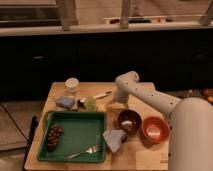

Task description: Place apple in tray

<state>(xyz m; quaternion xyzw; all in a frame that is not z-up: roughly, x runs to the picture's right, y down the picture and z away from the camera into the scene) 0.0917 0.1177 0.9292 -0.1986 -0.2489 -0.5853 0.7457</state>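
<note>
The green tray [75,120] lies at the table's front left, with a dark cluster of grapes [54,136] and a fork [82,151] in it. My gripper [117,104] points down at the table, just past the tray's far right corner and behind the dark brown bowl [129,120]. The arm [150,97] reaches in from the right. No apple shows on the table. It may be hidden under the gripper.
An orange bowl [154,128] stands right of the brown bowl. A grey-blue cloth [114,139] overlaps the tray's right rim. Behind the tray are a white cup [72,85], a blue sponge [65,102], a green object [90,103] and a white utensil [102,95]. Orange-red round shapes [207,93] sit at the far right edge.
</note>
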